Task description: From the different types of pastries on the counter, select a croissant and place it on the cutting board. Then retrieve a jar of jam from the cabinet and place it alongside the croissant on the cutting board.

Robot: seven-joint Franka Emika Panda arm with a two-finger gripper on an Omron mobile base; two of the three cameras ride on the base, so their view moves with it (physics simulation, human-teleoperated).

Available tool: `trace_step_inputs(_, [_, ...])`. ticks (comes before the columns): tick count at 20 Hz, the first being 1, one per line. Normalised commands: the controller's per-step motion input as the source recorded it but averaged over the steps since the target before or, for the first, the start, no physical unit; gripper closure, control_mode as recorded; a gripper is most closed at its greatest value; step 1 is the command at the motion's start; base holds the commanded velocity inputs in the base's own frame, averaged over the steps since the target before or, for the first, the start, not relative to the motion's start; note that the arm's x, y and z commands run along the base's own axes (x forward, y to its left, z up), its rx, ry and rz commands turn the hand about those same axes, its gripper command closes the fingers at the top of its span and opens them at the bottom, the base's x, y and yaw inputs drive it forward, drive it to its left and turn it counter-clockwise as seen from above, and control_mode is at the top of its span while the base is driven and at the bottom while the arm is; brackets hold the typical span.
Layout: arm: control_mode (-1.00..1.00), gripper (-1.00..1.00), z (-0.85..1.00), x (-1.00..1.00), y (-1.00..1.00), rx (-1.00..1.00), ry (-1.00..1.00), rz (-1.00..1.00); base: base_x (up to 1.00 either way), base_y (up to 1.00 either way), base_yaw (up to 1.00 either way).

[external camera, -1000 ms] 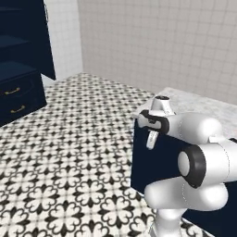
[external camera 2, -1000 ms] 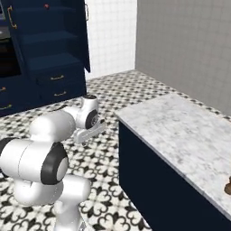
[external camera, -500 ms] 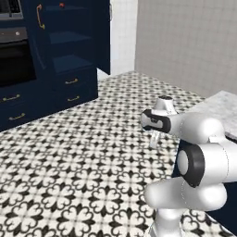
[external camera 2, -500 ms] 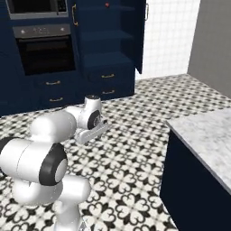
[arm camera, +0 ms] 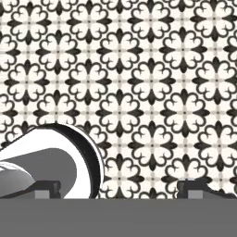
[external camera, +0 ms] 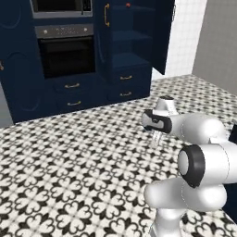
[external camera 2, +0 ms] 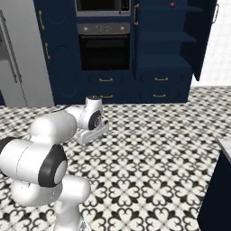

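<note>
Nearest the cameras, the white arm folds low over the patterned floor, its one gripper pointing down at the black-and-white tiles; the two dark fingertips stand wide apart at the bottom of the hand view with nothing between them. At the lower right edge of the right base view one corner of the counter shows, marbled top over a navy front. Further back, across the top of both base views, runs the navy wall of units: one built-in oven, then the open cabinet with plain navy shelves. One small red jar of jam sits on its upper shelf, top centre-right of the frame. A grey refrigerator stands upper left.
</note>
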Motion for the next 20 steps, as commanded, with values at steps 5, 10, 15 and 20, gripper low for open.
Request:
trace_step_inputs(5, [1.0,-1.0,0.0,0.0,0.0,0.0,0.0,0.0,0.05,0.12,0.32])
trace_step_inputs(10, [1.0,-1.0,0.0,0.0,0.0,0.0,0.0,0.0,0.73,0.03,-0.01])
trace_step_inputs(15, [1.0,-1.0,0.0,0.0,0.0,0.0,0.0,0.0,0.95,0.03,-0.02])
trace_step_inputs(20, [1.0,-1.0,0.0,0.0,0.0,0.0,0.0,0.0,0.91,0.0,-0.01])
